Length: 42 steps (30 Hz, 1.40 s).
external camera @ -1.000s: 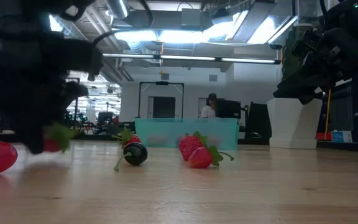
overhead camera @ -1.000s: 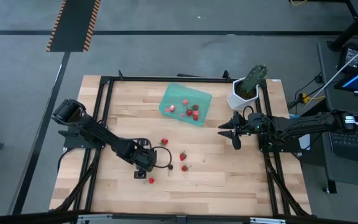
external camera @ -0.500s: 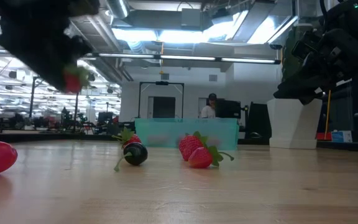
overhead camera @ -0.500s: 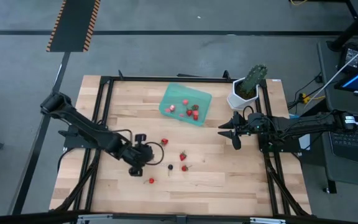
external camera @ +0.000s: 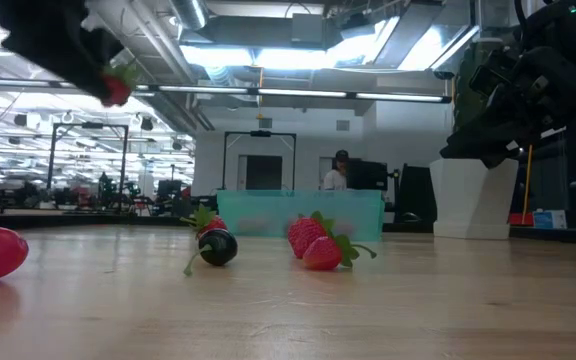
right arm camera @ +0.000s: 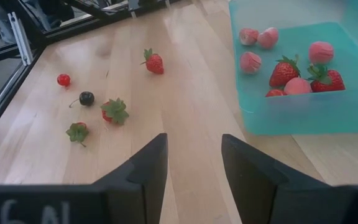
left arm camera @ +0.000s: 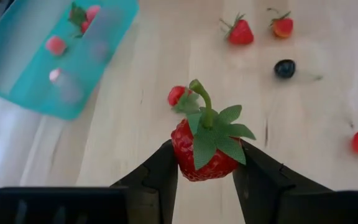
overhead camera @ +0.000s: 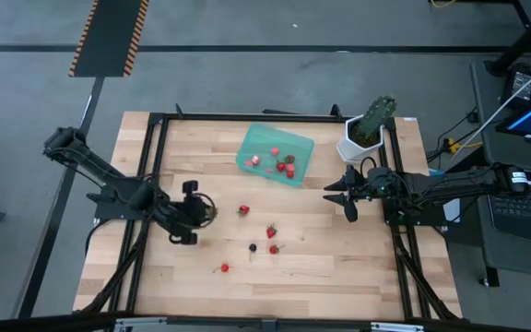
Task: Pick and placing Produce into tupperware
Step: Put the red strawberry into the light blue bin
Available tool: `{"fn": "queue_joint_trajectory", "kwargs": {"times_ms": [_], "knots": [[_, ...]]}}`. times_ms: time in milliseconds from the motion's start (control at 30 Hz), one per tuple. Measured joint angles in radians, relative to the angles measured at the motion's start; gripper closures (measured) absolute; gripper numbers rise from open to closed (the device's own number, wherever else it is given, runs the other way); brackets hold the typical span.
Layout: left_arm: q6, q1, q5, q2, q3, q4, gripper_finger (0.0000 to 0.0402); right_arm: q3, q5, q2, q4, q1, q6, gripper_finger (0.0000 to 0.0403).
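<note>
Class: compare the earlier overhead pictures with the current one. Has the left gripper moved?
Yes. The left gripper, shut on a strawberry, has shifted away from the table's front edge, towards the tupperware, leaving the small red berry behind.

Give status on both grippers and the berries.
Left gripper shut on strawberry, lifted off the table. Right gripper open, empty, waiting beside teal tupperware. Five pieces loose on the wood. Nothing blocks the way to the tupperware.

Berries loose beside teal tupperware

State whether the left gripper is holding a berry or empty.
Holding: the left gripper is shut on a red strawberry, lifted above the table.
</note>
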State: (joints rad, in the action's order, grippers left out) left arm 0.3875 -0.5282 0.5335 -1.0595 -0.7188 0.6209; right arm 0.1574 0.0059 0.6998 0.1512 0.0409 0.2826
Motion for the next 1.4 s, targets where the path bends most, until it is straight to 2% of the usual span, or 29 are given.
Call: {"fn": "queue_joint_trajectory", "kwargs": {"times_ms": [400,633,833,1100,1400], "knots": [[-0.106,0.000,-0.039,0.230,0.309,-0.427,0.0281,0.000,0.000,0.000,0.001,0.000,-0.001,0.0249],[-0.110,0.002,-0.061,0.273,0.405,-0.540,0.0281,0.000,0.000,0.000,0.001,0.000,-0.002,0.0249],[-0.111,0.008,-0.063,0.275,0.431,-0.582,0.0281,0.000,0.000,0.000,0.001,0.000,-0.002,0.0249],[-0.158,0.073,0.042,0.275,0.463,-0.689,0.0281,0.000,0.000,0.000,0.001,0.000,-0.002,0.0249],[-0.257,0.136,0.128,0.275,0.627,-1.100,0.0281,0.000,0.000,0.000,0.001,0.000,-0.003,0.0249]]}}
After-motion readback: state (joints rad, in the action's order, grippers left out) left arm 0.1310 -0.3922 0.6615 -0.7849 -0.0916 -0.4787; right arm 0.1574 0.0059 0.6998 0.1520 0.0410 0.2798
